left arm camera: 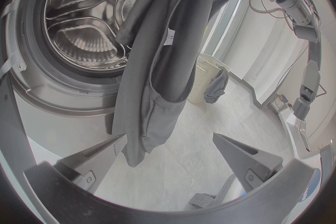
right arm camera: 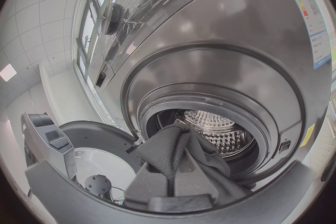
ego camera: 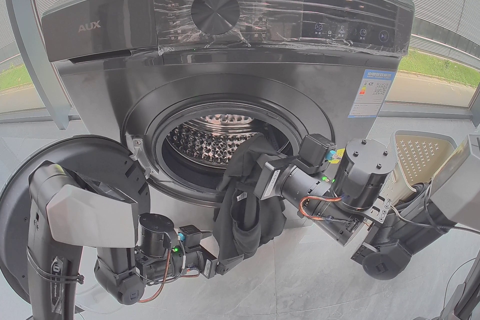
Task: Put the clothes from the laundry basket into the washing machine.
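Note:
A dark grey garment [ego camera: 245,216] hangs from my right gripper [ego camera: 253,162], which is shut on its top fold just in front of the washing machine's drum opening [ego camera: 210,143]. The right wrist view shows the cloth [right arm camera: 175,144] pinched between the shut fingers [right arm camera: 189,179], with the steel drum [right arm camera: 217,132] behind. My left gripper [ego camera: 226,263] sits low, below the door opening, open, at the garment's bottom hem. In the left wrist view the garment [left arm camera: 154,95] dangles beside one finger [left arm camera: 105,151]. The pale laundry basket [ego camera: 420,161] stands to the right.
The round machine door [ego camera: 75,171] is swung open on the left, behind my left arm. A grey cloth [left arm camera: 216,86] is draped over the basket's rim [left arm camera: 201,74]. Pale tiled floor [ego camera: 300,276] lies open in front of the machine.

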